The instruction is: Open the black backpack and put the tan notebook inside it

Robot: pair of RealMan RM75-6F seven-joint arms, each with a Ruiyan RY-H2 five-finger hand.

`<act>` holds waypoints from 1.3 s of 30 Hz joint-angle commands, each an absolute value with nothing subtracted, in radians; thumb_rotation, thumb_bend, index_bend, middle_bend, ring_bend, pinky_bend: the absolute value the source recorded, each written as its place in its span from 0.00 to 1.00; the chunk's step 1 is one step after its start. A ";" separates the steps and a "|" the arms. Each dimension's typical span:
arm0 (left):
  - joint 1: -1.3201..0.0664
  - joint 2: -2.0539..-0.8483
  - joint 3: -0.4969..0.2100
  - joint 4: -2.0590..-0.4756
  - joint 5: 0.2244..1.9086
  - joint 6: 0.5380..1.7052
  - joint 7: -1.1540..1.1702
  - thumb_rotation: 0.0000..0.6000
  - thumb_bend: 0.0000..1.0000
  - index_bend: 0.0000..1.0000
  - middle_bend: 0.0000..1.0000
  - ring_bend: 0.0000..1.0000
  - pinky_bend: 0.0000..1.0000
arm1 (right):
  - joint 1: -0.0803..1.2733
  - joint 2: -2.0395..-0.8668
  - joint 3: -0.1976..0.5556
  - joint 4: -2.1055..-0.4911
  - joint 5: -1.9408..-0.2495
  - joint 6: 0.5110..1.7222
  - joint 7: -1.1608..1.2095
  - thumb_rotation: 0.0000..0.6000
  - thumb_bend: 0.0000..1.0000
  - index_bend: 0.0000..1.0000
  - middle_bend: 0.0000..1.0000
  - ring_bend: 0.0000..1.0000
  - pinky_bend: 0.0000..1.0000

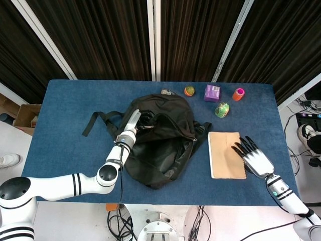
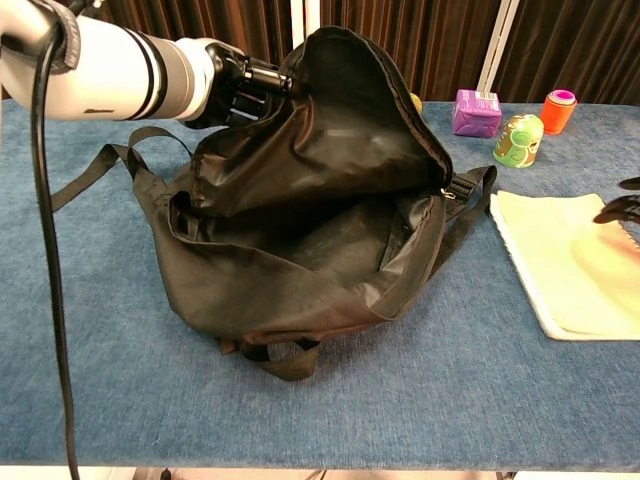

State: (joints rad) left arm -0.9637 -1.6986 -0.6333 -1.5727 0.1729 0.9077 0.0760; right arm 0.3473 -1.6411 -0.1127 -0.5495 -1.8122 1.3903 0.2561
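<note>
- Black backpack [image 1: 160, 143] lying mid-table on the blue table [image 1: 65, 125], main compartment gaping wide, dark lining showing in the chest view [image 2: 320, 200].
- Left hand [image 1: 138, 119] gripping the upper edge of the opening, holding the top flap raised; same hand seen at the flap's left edge in the chest view [image 2: 240, 85].
- Tan notebook [image 1: 226, 154] flat on the table, just right of the backpack, closed, beside a shoulder strap [image 1: 203, 131].
- Right hand [image 1: 252, 156] with fingers spread, holding nothing, fingertips resting on the notebook's right edge; only dark fingertips [image 2: 622, 205] showing at the frame's border in the chest view.
- Along the far edge: purple box [image 1: 212, 93], orange-and-pink cup [image 1: 238, 94], green round toy [image 1: 221, 109], small orange-yellow ball [image 1: 189, 91], all well apart from both hands.
- Another strap [image 1: 98, 120] trailing left from the backpack.
</note>
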 commanded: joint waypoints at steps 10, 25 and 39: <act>-0.971 -1.690 -0.609 -1.577 0.170 0.902 0.051 1.00 0.46 0.70 0.64 0.48 0.44 | 0.403 -1.754 -0.138 -0.479 -1.844 1.438 0.272 1.00 0.13 0.16 0.19 0.00 0.06; -0.977 -1.681 -0.596 -1.588 0.175 0.912 0.026 1.00 0.46 0.70 0.64 0.48 0.44 | 0.413 -1.891 -0.096 -0.318 -1.785 1.516 0.338 1.00 0.49 0.34 0.30 0.14 0.22; -0.985 -1.669 -0.596 -1.597 0.164 0.911 0.010 1.00 0.46 0.70 0.64 0.48 0.45 | 0.463 -1.945 -0.059 -0.343 -1.723 1.448 0.315 1.00 0.48 0.41 0.33 0.16 0.24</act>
State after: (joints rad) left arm -0.9850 -1.6701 -0.5964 -1.5960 0.1649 0.9107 0.0103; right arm 0.4567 -1.9428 -0.0616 -0.3348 -1.7269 1.4560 0.3204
